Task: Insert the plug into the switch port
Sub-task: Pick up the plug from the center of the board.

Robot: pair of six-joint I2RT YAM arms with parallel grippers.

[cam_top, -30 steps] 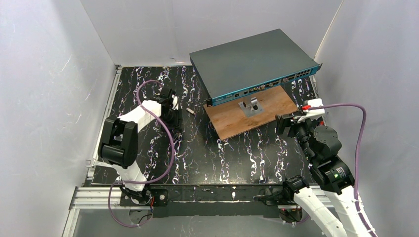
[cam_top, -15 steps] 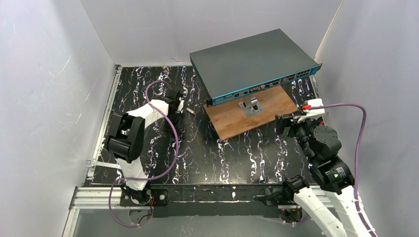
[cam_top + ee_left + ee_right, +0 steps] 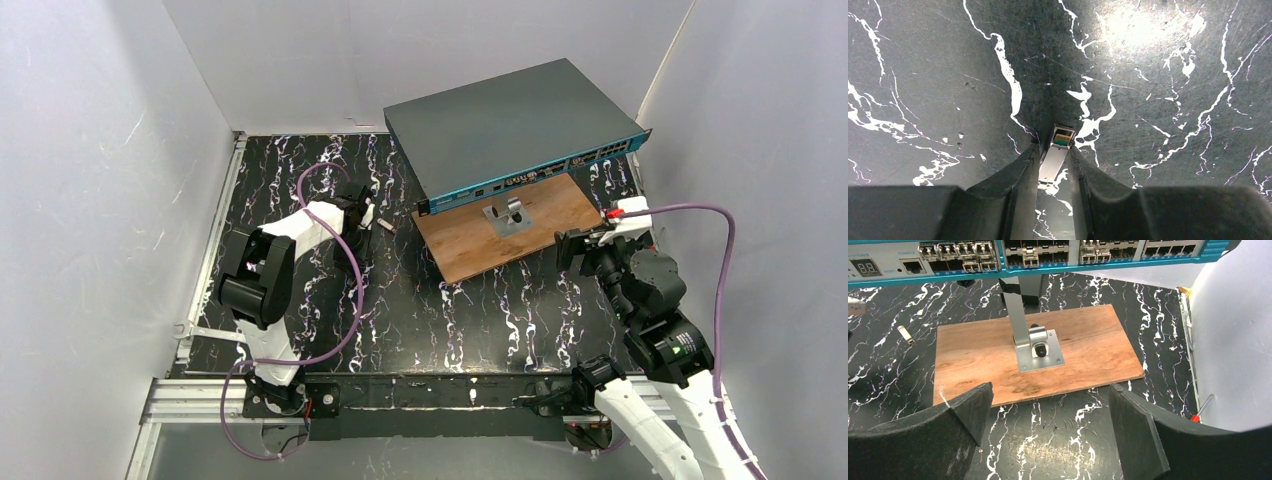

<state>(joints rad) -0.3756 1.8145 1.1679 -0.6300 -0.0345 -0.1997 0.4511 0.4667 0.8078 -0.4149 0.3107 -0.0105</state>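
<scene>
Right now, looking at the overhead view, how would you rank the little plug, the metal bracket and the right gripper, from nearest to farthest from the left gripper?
1. Plug: lying between the fingers of the left gripper.
2. Metal bracket: off to the right, in the middle of the wooden board.
3. Right gripper: farthest, at the board's right edge.

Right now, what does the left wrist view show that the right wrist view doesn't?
Left wrist only: the left end effector, its fingers flanking the plug, whose green-and-yellow end pokes past them. Right wrist only: the switch and its socket rows, the wooden board with its metal bracket, and the open right end effector. Both: the black marbled table. The right wrist's small pale piece may be that plug; I can't tell.
</scene>
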